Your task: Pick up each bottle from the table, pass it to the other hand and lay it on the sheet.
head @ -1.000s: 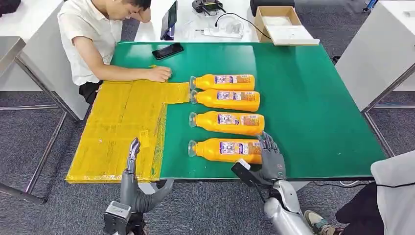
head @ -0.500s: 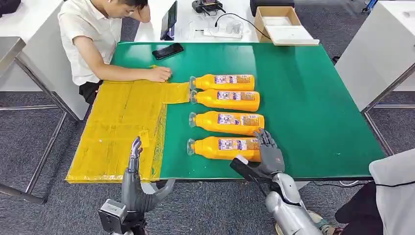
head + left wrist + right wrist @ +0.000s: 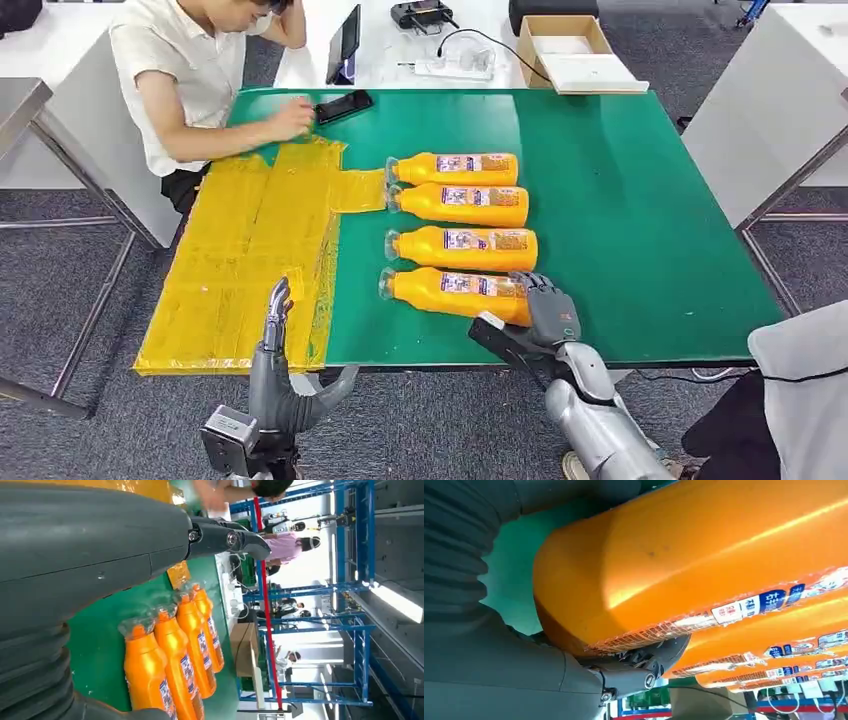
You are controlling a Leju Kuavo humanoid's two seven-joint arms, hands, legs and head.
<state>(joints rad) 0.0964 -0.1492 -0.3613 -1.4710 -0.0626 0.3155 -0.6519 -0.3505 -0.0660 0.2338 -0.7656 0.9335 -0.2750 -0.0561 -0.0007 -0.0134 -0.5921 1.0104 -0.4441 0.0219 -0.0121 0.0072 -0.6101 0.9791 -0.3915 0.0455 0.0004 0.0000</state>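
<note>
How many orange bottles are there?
4, lying in a row on the green table: far bottle, second bottle, third bottle, and near bottle, gripped by the right robot hand.

Light: bright, even, from overhead; strip lamps (image 3: 395,600) glare white.
Shadows: faint, soft under the bottles (image 3: 460,200).
Blur: person's hand (image 3: 290,118) smeared; nearest bottle (image 3: 704,565) soft, with a sheen streak.

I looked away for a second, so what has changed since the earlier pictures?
The right hand closed around the nearest bottle and tipped it slightly. The person's hand moved from the yellow sheet toward the phone. The left hand and the other three bottles stayed put.
</note>
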